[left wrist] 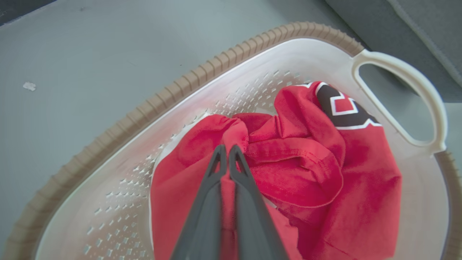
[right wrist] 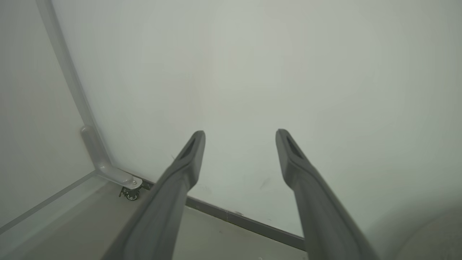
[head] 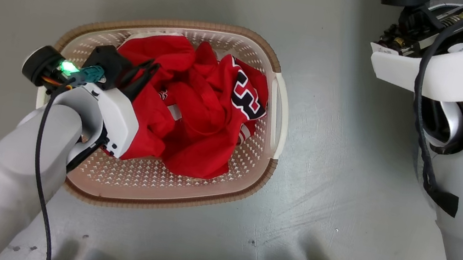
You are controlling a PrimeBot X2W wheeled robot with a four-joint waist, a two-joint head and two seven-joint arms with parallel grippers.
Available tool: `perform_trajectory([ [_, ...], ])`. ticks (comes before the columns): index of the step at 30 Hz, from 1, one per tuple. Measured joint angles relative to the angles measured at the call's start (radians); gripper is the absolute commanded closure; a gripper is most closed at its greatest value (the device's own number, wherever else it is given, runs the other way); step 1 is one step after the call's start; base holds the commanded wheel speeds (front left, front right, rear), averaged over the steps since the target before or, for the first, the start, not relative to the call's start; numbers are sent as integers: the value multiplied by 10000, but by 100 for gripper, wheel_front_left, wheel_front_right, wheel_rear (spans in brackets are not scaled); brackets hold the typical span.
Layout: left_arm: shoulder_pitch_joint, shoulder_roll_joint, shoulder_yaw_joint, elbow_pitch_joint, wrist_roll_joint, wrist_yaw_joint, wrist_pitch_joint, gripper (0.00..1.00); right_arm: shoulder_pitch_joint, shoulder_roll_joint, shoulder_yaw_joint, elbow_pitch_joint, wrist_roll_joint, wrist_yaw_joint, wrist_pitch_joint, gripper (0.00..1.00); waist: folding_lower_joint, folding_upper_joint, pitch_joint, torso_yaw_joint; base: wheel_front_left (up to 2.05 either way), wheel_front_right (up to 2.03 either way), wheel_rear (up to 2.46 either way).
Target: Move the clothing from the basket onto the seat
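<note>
The left hand [left wrist: 227, 148] is pinched tight on a fold of the red clothing [left wrist: 310, 180], which lies heaped in the basket [left wrist: 119, 202] on the floor [head: 346, 167]. The right hand [right wrist: 240, 139] gapes wide, holding nothing, before a pale wall [right wrist: 252, 54].

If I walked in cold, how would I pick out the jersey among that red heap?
Look for the cream basket with a brown rim on the grey floor. Red clothing is heaped inside; the jersey lies nearest the white handle, and it shows large, dark, white-edged lettering.
</note>
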Motion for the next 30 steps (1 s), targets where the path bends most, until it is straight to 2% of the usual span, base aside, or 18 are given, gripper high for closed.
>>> perform_trajectory([
  [16,1018,-82,692,-809,-955,0,-623,100,437,0,-314,416,-439,0,0,0,0,0,-904,463,0,0,0],
  [30,1924,-13,1802,-1766,-1459,13,-786,100,1109,-84,-462,713,-512,0,0,0,0,0,-1852,914,0,0,0],
])
